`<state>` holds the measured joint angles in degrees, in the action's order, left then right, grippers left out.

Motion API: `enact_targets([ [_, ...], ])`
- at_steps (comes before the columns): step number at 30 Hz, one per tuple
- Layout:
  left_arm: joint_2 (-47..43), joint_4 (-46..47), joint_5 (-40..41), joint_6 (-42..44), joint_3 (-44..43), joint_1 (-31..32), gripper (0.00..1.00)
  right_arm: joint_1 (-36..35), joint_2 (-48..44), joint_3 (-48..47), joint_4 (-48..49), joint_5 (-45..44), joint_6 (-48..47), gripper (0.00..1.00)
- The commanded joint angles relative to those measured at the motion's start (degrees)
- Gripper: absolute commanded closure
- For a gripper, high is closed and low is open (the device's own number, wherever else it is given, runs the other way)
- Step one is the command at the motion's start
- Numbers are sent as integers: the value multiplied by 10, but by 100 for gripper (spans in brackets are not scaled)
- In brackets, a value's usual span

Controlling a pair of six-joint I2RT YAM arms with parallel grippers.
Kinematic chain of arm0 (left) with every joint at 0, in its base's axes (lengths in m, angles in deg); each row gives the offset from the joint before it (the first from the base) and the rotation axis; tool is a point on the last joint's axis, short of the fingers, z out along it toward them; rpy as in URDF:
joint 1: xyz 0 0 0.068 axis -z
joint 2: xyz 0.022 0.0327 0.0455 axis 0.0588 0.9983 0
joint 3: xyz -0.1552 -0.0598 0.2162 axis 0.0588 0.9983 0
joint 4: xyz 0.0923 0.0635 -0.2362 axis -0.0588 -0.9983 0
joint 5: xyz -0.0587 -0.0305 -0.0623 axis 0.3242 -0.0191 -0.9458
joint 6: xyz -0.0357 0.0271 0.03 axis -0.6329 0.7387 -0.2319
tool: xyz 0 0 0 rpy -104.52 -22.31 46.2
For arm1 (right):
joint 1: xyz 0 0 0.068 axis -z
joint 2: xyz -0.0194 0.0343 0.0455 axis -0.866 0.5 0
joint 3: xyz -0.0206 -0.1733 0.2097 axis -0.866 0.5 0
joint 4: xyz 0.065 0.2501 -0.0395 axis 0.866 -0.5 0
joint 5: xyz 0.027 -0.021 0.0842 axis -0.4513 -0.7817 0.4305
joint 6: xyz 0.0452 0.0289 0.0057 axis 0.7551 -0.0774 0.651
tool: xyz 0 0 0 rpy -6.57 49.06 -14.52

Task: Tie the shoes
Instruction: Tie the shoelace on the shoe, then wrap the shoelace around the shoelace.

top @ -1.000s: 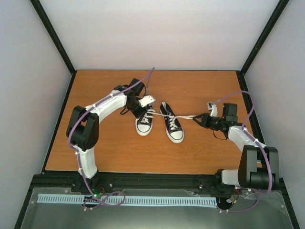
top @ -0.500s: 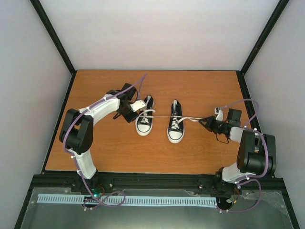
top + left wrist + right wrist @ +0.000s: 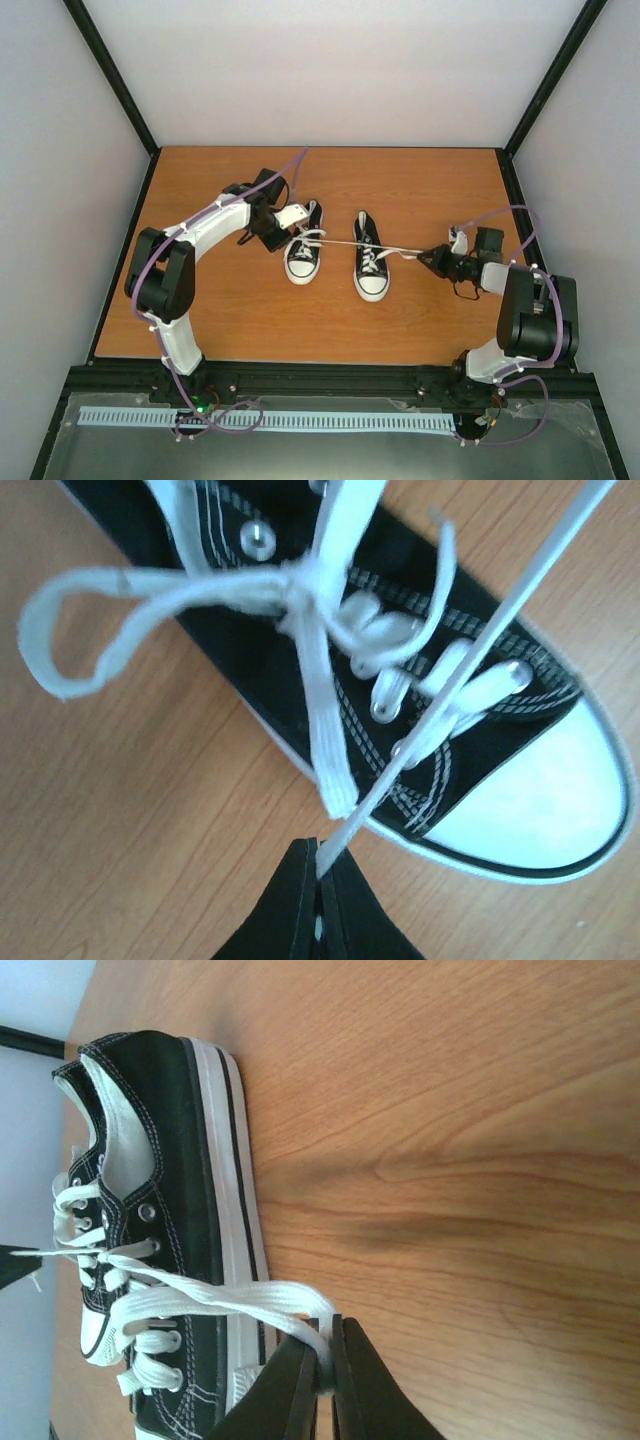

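White lace [image 3: 338,242] runs taut between left gripper [image 3: 320,858] and right gripper [image 3: 326,1345], each pinched shut on one end. Left shoe [image 3: 302,262] and right shoe [image 3: 370,270] stand mid-table [image 3: 200,300]. Left looks bowed, right knot being cinched. Next, likely: right gripper lets go of its lace end.

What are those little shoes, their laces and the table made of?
Shoes: uppers look like matte black canvas, white stitching showing; toe cap seems smooth white rubber. Laces: flat woven fabric, likely cotton. Table: wood-grain top, perhaps laminate.
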<state>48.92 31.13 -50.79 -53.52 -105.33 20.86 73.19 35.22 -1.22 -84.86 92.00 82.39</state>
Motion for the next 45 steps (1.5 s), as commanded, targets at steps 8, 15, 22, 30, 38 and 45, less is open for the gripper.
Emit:
enact_targets([
  [8,22,-87,-129,34,-119,25,99,-73,-56,-83,-143,-193,-73,55],
  [15,32,-109,-155,29,-159,45,99,-211,-30,-170,-232,-234,-144,56],
  [22,30,-117,-159,26,-166,53,99,-258,19,-160,-171,-197,-61,55],
  [30,28,-114,-161,25,-159,54,99,-295,41,-155,-144,-229,-42,55],
  [38,25,-115,-164,23,-157,54,99,-295,68,-182,-149,-274,-58,80],
  [45,22,-114,-161,26,-151,54,99,-294,19,-170,-183,-309,-76,96],
])
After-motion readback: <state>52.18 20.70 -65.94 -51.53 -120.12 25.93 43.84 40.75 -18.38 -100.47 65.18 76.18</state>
